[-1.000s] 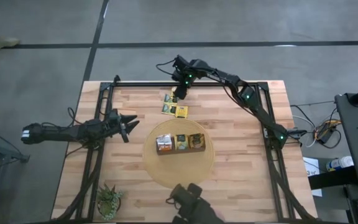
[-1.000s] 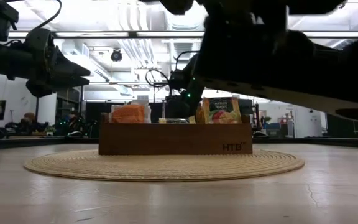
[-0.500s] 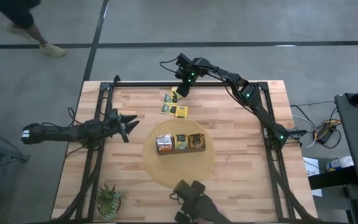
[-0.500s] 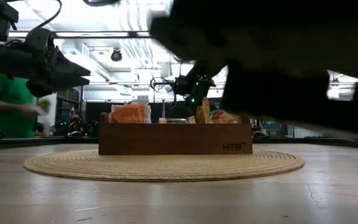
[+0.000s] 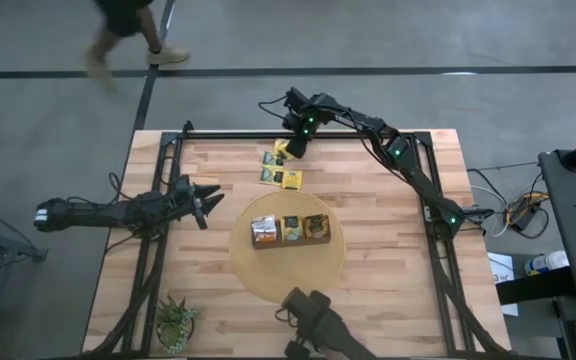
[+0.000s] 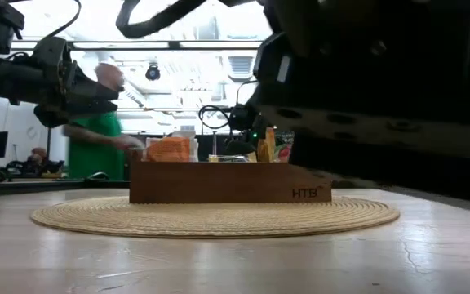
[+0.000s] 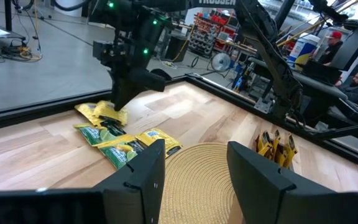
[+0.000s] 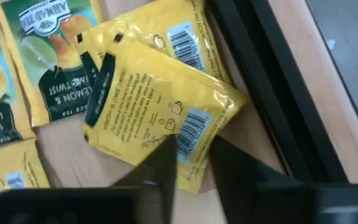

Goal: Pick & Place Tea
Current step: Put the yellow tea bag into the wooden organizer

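Several tea sachets lie flat on the wood near the table's far edge: two yellow ones stacked (image 8: 160, 93) (image 5: 275, 157) and green-and-yellow ones (image 5: 268, 175) (image 5: 293, 180) beside them. My right gripper (image 8: 193, 165) (image 5: 287, 151) points steeply down onto the top yellow sachet, its fingers a narrow gap apart. The brown box (image 5: 290, 230) stands on a round woven mat (image 5: 288, 272), with sachets standing upright in its compartments. My left gripper (image 5: 213, 203) hangs open at the left, above the table, touching nothing. My right gripper comes from above, slanting down, with one fingertip (image 8: 166, 155) on either side of the top yellow sachet's barcode corner (image 8: 191, 134). That sachet rests on the other yellow one. I cannot tell whether the fingers touch it.
A black frame rail (image 8: 272, 93) runs right beside the yellow sachets along the far edge. A small potted plant (image 5: 175, 320) stands at the near left corner. A dark object (image 5: 313, 322) at the near edge covers the low view's upper right. A person (image 5: 128, 30) walks beyond the table.
My right gripper has sunk a little toward the yellow sachets at the far edge. The sachets lie where they were. The person has walked along the floor beyond the far edge, from left toward the right.
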`<control>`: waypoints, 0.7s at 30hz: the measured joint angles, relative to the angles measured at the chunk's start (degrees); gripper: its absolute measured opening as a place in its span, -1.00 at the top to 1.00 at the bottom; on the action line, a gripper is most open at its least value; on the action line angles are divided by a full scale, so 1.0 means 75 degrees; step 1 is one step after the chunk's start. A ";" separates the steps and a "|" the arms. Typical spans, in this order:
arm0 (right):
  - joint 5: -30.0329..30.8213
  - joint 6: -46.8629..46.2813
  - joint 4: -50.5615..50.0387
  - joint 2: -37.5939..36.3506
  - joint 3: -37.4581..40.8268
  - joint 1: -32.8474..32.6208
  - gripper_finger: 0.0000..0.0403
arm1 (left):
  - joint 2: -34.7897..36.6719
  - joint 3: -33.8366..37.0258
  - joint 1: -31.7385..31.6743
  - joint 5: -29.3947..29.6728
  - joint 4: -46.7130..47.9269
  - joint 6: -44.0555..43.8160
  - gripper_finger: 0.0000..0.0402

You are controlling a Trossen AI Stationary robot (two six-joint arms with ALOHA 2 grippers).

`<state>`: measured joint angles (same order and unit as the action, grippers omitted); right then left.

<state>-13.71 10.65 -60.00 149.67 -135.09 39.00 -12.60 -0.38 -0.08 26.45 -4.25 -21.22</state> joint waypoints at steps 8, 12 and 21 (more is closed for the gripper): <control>0.0040 0.0643 -0.0425 -0.0133 0.0014 0.0015 0.94 | 0.0000 0.0000 0.0000 -0.0001 -0.0002 0.0001 0.17; 0.0066 0.0693 -0.0669 -0.0451 0.0035 0.0015 0.95 | 0.0000 0.0000 0.0000 -0.0001 0.0000 0.0001 0.17; -0.0032 0.0844 -0.1003 -0.1462 0.0029 -0.0065 0.95 | 0.0003 0.0000 0.0000 -0.0001 -0.0003 0.0001 0.17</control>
<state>-13.96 16.99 -67.53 138.70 -134.87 38.52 -12.58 -0.38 -0.08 26.44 -4.27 -21.21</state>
